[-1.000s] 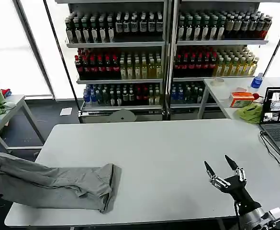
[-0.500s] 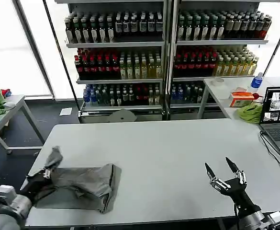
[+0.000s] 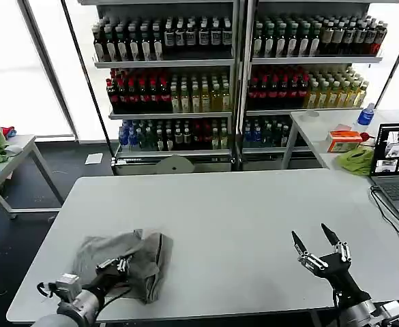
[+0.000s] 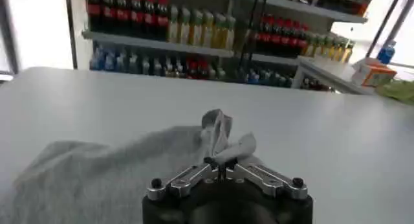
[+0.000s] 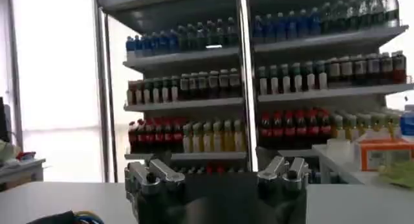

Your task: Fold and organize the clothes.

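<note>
- Left gripper (image 3: 122, 262) sits low over the near-left part of the white table (image 3: 240, 211), its fingers pressed together on a pinch of the grey shirt (image 3: 127, 255).
- Seen from the left wrist, that same left gripper (image 4: 222, 162) has its jaws meeting at the tips, and a small tuft of the shirt's (image 4: 123, 167) fabric stands up between them.
- Bunched into a crumpled heap, the shirt lies on the table's near-left area, close to the front edge, with folds piled toward its right side.
- Right gripper (image 3: 316, 238) hovers above the near-right part of the table with its two dark fingers spread wide and nothing between them, well apart from the shirt.
- From the right wrist, the right gripper (image 5: 217, 173) points toward shelves of bottles (image 5: 272, 76).
- A laptop (image 3: 397, 167) stands open on the side table at the far right.
</note>
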`<state>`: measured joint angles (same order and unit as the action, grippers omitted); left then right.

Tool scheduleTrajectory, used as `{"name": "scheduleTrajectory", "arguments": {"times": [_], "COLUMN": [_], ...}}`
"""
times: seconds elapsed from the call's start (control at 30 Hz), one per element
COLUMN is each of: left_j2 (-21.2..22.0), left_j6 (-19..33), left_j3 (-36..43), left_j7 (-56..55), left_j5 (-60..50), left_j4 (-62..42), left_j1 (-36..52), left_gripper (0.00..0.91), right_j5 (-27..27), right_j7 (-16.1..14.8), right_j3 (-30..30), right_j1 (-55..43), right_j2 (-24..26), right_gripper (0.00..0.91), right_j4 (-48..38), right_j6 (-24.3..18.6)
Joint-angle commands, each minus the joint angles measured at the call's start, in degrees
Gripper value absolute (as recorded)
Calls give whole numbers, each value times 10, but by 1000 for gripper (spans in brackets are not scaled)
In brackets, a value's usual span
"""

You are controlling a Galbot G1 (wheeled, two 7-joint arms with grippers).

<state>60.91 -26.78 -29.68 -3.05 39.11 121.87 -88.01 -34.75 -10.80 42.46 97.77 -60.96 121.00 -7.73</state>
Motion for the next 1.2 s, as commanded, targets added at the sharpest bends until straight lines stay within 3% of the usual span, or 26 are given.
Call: {"name": "scheduleTrajectory", "arguments": {"times": [0.03,0.07,0.6,0.93,1.2], "left_j2": [11,12,3,12,3], "left_j6": [-15,-15,-15,-18,-30], "left_j3": [77,79,76,65,-21], "left_j7": [-31,-33,-100,-108,-100], "left_j5": [10,10,55,87,101], "left_j4": [-11,-13,-35,14,17], "left_j1": [21,25,98,85,79], "left_gripper": [433,897,907,907,907], "right_j5": [2,2,9,8,9], "right_j7": [0,0,-2,-3,-4], "right_j3": [-4,-5,-17,-23,-28], "right_j1": [1,1,0,-8,-9], "right_j2": [-5,-6,-16,-17,-16], "right_gripper": [907,907,907,907,907], "right_j4": [0,0,3,4,8], "right_j6": [0,0,2,7,8]}}
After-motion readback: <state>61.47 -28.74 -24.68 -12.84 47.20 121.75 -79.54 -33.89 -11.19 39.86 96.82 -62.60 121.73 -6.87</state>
